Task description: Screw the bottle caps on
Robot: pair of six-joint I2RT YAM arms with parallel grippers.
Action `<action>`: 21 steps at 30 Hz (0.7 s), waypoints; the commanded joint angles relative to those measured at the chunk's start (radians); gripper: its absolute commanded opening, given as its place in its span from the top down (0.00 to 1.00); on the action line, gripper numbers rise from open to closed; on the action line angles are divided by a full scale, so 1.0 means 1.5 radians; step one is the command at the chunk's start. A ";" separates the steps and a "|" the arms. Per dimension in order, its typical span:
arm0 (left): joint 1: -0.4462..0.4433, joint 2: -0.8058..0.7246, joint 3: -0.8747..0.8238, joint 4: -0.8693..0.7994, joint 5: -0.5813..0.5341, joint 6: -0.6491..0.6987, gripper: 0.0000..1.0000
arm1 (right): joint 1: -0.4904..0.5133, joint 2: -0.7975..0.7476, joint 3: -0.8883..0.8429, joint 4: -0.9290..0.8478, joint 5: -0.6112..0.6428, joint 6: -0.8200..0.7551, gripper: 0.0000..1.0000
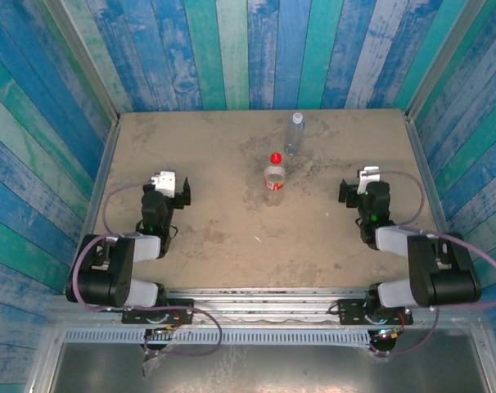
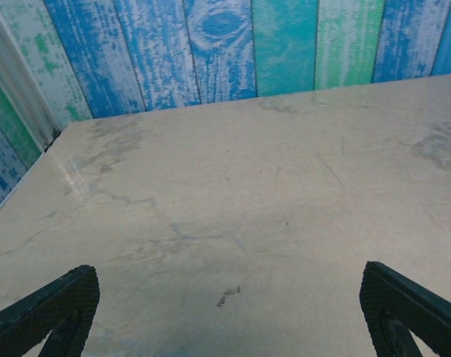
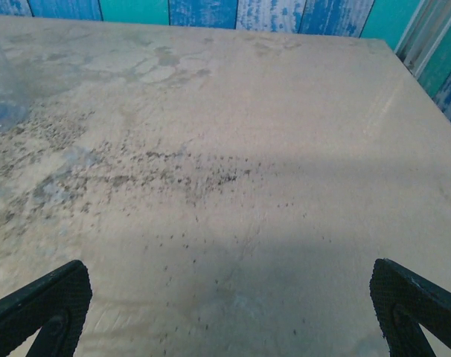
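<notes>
Your left gripper [image 1: 169, 183] and right gripper [image 1: 358, 185] hung released, empty
Between them stood the small clear plastic bottle [image 1: 274, 177] with a red-and-white label

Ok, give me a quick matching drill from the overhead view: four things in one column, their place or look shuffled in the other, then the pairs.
1 red cap
2 plain bottle
3 labelled bottle
4 small white speck

A closest to the robot
B farthest from the robot
C wears a red-and-white band
D on top of the labelled bottle

Pairs: 1-D, 2-B, 3-C, 4-A
</notes>
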 commanded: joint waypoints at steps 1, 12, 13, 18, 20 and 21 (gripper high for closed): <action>0.021 0.067 -0.002 0.100 0.053 -0.030 0.06 | -0.007 0.041 0.005 0.090 -0.021 -0.006 0.00; 0.040 0.073 0.015 0.075 0.010 -0.066 0.06 | -0.007 0.034 0.026 0.039 -0.025 -0.010 0.00; 0.040 0.069 0.018 0.062 0.009 -0.069 0.06 | -0.007 0.034 0.026 0.038 -0.026 -0.011 0.00; 0.040 0.069 0.018 0.063 0.009 -0.069 0.06 | -0.007 0.034 0.026 0.038 -0.026 -0.010 0.00; 0.040 0.069 0.018 0.063 0.009 -0.069 0.06 | -0.007 0.034 0.026 0.038 -0.026 -0.011 0.00; 0.040 0.070 0.018 0.063 0.009 -0.068 0.06 | -0.007 0.034 0.026 0.038 -0.026 -0.011 0.00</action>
